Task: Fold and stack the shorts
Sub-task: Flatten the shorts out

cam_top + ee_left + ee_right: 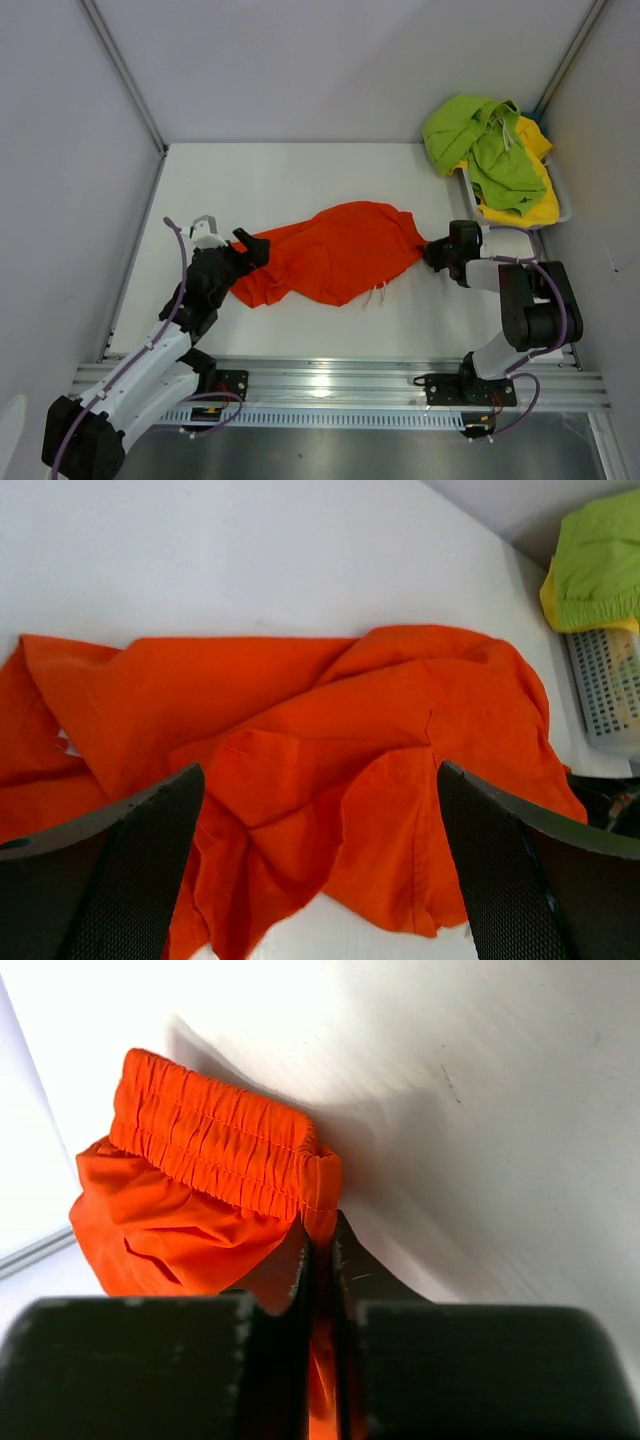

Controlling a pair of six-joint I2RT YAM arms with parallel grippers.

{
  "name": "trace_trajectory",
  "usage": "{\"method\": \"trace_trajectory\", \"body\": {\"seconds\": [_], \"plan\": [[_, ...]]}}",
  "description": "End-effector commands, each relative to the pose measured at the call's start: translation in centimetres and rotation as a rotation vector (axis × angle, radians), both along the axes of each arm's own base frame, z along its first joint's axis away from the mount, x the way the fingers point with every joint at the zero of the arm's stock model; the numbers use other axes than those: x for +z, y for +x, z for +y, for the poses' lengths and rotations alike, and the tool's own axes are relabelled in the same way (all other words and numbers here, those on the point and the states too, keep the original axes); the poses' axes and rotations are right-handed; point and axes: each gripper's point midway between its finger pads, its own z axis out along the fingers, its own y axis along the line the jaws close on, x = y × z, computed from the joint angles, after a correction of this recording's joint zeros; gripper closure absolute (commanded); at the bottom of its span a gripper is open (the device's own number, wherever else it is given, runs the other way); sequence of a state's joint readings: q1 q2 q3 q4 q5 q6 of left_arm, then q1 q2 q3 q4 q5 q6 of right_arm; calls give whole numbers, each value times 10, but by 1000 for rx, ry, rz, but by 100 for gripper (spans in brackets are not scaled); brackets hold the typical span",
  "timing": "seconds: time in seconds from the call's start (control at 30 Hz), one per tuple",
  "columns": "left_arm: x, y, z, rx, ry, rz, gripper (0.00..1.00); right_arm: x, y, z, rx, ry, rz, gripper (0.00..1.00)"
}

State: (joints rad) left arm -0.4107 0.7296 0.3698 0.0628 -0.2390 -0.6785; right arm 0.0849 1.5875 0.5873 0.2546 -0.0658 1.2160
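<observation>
One pair of crumpled orange fabric shorts (pixel 335 255) lies mid-table on the white tabletop (pixel 300 180); your right gripper (pixel 320 1260) has its jaws pinched shut on the elastic waistband at the right end, likely to pull the cloth flat, while your left gripper (pixel 252 247) hangs with jaws spread wide over the opposite end, gripping nothing. You have bare surface beyond the shorts for spreading, but the white plastic basket (pixel 566 208) heaped with lime green shorts (pixel 480 140) and yellow shorts (pixel 540 210) crowds the far right corner near that arm.

Bright, even overhead light with faint, soft shadows; white table (pixel 520 1080) bright, with scratches visible, in the right wrist view; orange shorts (pixel 200 1180) sharp and saturated, shading the table beside them.
</observation>
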Motion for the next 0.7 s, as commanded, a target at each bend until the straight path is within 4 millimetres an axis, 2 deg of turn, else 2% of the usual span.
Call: {"method": "trace_trajectory", "body": {"seconds": [0.0, 0.03, 0.13, 0.2, 0.43, 0.47, 0.5, 0.53, 0.63, 0.67], "plan": [[19, -2, -25, -76, -43, 67, 1, 15, 10, -8, -37, -63, -43, 100], [16, -5, -27, -77, -40, 98, 1, 20, 10, -10, -45, -80, -53, 100], [43, -5, -48, -128, -44, 113, 1, 24, 6, -8, -31, -124, -52, 100], [53, -7, -60, -153, -62, 150, 1, 30, 3, -8, -34, -153, -61, 100], [47, -26, -115, -290, -107, 326, 3, 50, -7, -4, -32, -250, -100, 100], [48, -25, -117, -278, -98, 328, 5, 51, -9, -2, -28, -257, -101, 100], [40, -24, -109, -222, -65, 354, 5, 55, -10, -2, -33, -259, -110, 100], [36, -22, -109, -196, -69, 378, 5, 55, -11, -4, -35, -266, -109, 100], [33, -14, -100, -127, -64, 360, 16, 58, -12, -3, -33, -264, -120, 100], [22, -14, -93, -94, -56, 376, 12, 58, -13, -1, -27, -262, -120, 100]]}}
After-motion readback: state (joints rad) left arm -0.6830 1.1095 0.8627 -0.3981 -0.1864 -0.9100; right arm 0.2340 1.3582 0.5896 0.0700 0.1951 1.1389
